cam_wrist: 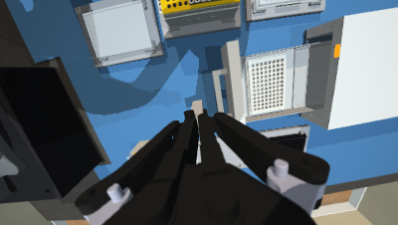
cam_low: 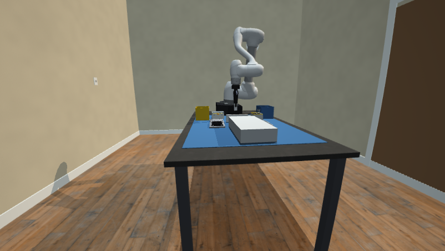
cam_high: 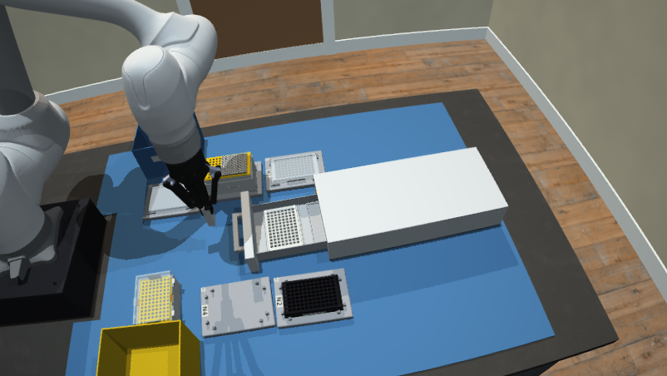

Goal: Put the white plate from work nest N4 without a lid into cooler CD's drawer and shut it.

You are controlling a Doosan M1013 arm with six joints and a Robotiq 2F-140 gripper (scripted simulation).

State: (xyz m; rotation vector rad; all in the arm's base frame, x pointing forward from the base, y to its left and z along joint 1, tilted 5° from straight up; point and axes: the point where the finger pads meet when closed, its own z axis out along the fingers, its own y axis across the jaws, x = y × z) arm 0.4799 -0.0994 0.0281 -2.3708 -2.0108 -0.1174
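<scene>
The white plate (cam_high: 283, 227) lies flat and right way up in the open drawer of the cooler CD (cam_high: 408, 198), in the place nearer the bar handle (cam_high: 237, 232). Its long side runs across the drawer. It also shows in the wrist view (cam_wrist: 266, 84). The place behind it is empty. CD's lamp (cam_wrist: 337, 50) glows amber. The work nest N4 (cam_high: 237, 305) is empty. My gripper (cam_high: 209, 215) is shut on nothing and hangs above the mat, left of the handle and apart from it. Its fingertips (cam_wrist: 197, 114) point down.
Nest N2 (cam_high: 312, 294) holds a black plate. A lidded tip box (cam_high: 154, 299) and a yellow bin (cam_high: 146, 350) stand at the front left. A blue bin (cam_high: 145, 149), a flat grey plate on a nest (cam_high: 168, 200), a yellow rack (cam_high: 231, 165) and a white plate on a nest (cam_high: 293, 169) stand behind the drawer.
</scene>
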